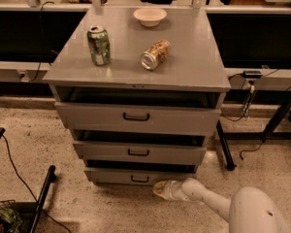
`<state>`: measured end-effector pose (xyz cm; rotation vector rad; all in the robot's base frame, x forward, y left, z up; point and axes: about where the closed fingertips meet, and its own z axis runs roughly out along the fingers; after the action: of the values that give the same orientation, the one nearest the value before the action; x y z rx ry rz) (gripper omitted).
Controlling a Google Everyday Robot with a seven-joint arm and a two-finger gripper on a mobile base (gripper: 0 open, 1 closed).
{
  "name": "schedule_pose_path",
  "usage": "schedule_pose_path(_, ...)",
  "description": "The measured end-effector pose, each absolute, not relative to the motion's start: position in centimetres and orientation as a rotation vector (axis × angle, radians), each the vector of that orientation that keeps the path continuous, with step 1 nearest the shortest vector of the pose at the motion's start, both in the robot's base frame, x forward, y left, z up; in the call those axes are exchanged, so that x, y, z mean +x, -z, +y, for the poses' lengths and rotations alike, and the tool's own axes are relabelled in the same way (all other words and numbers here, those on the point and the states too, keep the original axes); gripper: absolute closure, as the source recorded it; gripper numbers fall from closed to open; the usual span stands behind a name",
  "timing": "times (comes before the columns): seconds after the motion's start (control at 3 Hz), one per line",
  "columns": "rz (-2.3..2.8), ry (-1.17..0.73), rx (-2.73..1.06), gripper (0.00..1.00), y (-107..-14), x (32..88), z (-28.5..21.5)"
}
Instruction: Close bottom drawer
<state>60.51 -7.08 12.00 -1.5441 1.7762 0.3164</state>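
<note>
The bottom drawer is the lowest grey front of the cabinet, with a small dark handle. It stands slightly out, with a dark gap above it. My gripper is low near the floor, at the drawer's front just right of and below the handle, touching or nearly touching the panel. My white arm reaches in from the bottom right.
The middle drawer and top drawer also stand partly out. On the cabinet top are a green can, a tipped can and a white bowl. A black leg and cables are at right, a dark pole at left.
</note>
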Motion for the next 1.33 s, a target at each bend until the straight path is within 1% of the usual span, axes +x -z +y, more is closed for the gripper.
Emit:
schedule_pose_path(0.67, 1.755, -0.287, -1.531, 1.00, -10.9, 64.1, -8.4)
schedule_pose_path(1.0, 1.730, -0.299, -1.534, 1.00, -10.5, 64.0, -8.4)
schedule_pose_path(1.33, 1.683, -0.318, -1.568, 1.00, -11.0, 62.6, -8.1)
